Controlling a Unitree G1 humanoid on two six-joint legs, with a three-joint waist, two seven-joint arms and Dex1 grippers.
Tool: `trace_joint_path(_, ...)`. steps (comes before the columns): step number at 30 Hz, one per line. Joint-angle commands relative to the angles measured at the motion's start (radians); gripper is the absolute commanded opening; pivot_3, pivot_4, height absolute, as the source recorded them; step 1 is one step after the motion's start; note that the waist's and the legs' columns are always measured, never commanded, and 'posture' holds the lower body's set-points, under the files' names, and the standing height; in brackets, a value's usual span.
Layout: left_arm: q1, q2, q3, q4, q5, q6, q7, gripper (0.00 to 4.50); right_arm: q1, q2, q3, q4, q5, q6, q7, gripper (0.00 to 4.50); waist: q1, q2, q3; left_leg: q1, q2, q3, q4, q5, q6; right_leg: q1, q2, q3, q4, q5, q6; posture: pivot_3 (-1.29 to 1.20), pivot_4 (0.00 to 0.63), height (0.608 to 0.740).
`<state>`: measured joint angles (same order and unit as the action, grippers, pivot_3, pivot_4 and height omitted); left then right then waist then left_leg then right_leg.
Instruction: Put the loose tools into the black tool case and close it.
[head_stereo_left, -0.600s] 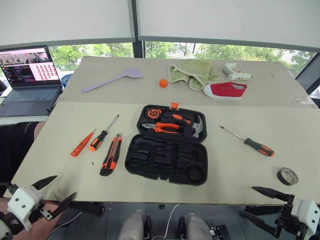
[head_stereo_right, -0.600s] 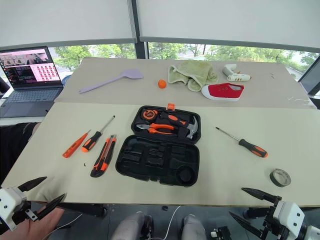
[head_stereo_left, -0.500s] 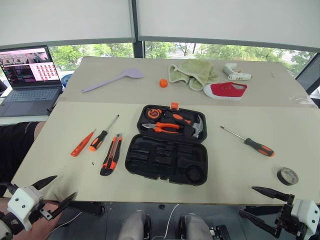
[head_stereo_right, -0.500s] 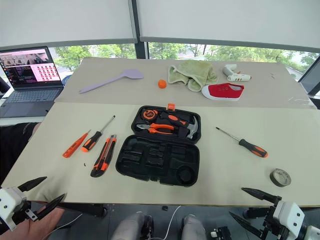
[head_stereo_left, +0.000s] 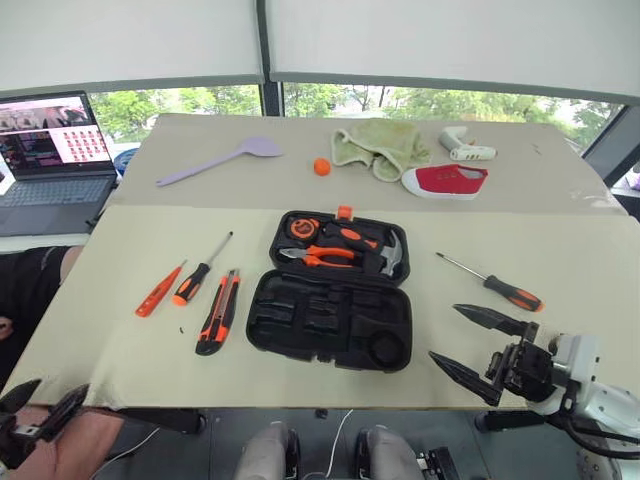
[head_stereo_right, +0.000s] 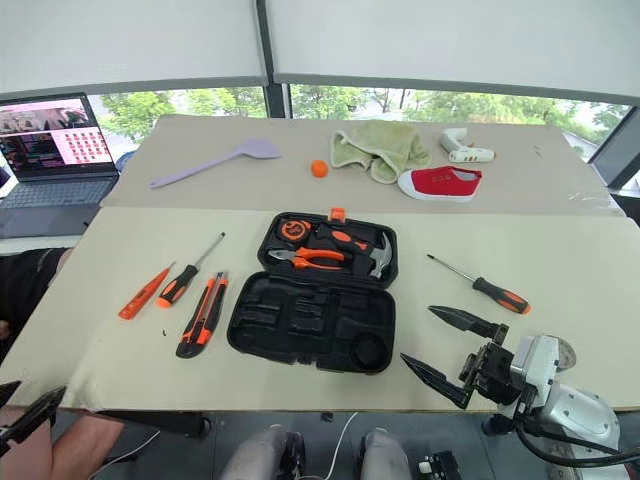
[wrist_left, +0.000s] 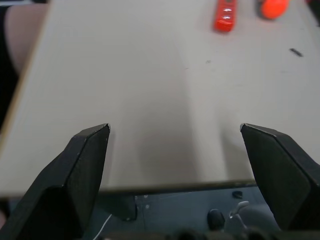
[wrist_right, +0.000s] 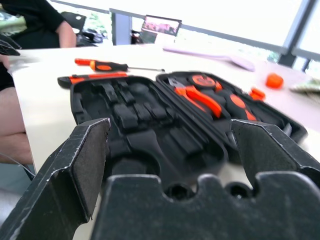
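The black tool case (head_stereo_left: 335, 300) lies open mid-table, with pliers, a hammer and a tape measure in its far half and bare slots in the near half. Left of it lie the utility knife (head_stereo_left: 220, 311), a black-and-orange screwdriver (head_stereo_left: 200, 272) and the slim orange tester (head_stereo_left: 158, 290). A second screwdriver (head_stereo_left: 495, 284) lies to its right. My right gripper (head_stereo_left: 443, 331) hovers open by the case's near right corner, pointing at the case (wrist_right: 150, 120). The tape roll is hidden behind that hand. My left gripper (head_stereo_left: 60, 387) is open and empty, low at the table's near left edge (wrist_left: 150, 182).
A laptop is on a separate surface at the left; on the far table are a lilac spatula (head_stereo_left: 215, 160), a small orange ball (head_stereo_left: 321, 166), a green cloth (head_stereo_left: 380, 145), a red shoe (head_stereo_left: 445, 180) and a white gadget (head_stereo_left: 465, 148). A person sits at the left (head_stereo_left: 25, 290).
My right gripper has risen and moved in over the table's near right, covering the tape roll. My left gripper has dropped lower toward the left corner.
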<state>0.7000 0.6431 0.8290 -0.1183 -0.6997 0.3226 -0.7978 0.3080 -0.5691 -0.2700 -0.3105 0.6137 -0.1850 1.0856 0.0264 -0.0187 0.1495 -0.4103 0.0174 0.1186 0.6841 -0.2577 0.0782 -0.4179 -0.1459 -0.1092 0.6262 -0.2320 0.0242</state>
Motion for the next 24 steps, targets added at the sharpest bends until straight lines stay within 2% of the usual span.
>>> trace_joint_path(1,-0.053,0.072,0.027,-0.089,-0.07,0.098,0.002,4.5,-0.021,0.006,-0.007,-0.016,0.015,-0.002,-0.005,4.46,0.004,0.0,0.0,0.0,0.0,0.0,0.0,0.0,0.0,0.0,-0.001,0.001,0.0,-0.001,-0.003,0.0,0.15,0.74)
trace_joint_path(5,-0.24,0.219,-0.051,-0.092,-0.093,0.275,0.067,4.5,-0.05,0.005,0.022,-0.007,-0.011,-0.002,0.001,4.46,0.02,-0.002,-0.001,0.0,0.0,-0.001,0.0,0.001,-0.002,0.0,-0.001,0.001,0.002,-0.001,-0.006,0.0,0.15,0.74)
trace_joint_path(8,-0.378,0.337,-0.206,-0.042,-0.002,0.346,0.077,4.5,-0.07,0.01,0.035,0.009,-0.027,-0.008,-0.005,4.46,0.013,-0.001,-0.001,0.002,-0.001,0.0,0.0,0.002,-0.003,0.001,0.001,0.0,0.003,0.005,-0.007,0.0,0.15,0.74)
trace_joint_path(10,-0.507,0.37,-0.302,0.023,0.042,0.373,0.103,4.5,-0.077,0.014,0.04,0.016,-0.032,-0.009,-0.01,4.46,0.007,0.001,-0.001,0.003,-0.001,0.002,0.0,0.002,-0.003,0.001,0.002,0.001,0.003,0.005,-0.007,0.0,0.15,0.74)
trace_joint_path(14,-0.718,0.381,-0.447,0.096,0.076,0.371,0.027,4.5,-0.067,0.02,0.036,0.029,-0.043,-0.025,-0.014,4.46,-0.01,-0.001,0.0,0.003,-0.001,0.005,-0.002,0.008,-0.011,0.004,0.008,0.004,0.004,0.005,-0.007,0.0,0.15,0.74)
trace_joint_path(17,-0.803,0.375,-0.52,0.115,0.096,0.378,-0.021,4.5,-0.053,0.025,0.03,0.044,-0.048,-0.042,-0.009,4.46,-0.016,-0.002,0.0,0.003,0.0,0.005,-0.003,0.008,-0.012,0.004,0.009,0.004,0.004,0.005,-0.007,0.0,0.15,0.74)
trace_joint_path(24,-1.021,0.306,-0.718,0.216,0.232,0.386,0.008,4.5,-0.031,0.03,0.021,0.052,-0.055,-0.066,-0.013,4.46,-0.014,-0.002,0.0,0.005,0.0,0.007,-0.004,0.009,-0.013,0.005,0.009,0.006,0.004,0.005,-0.007,0.0,0.15,0.74)
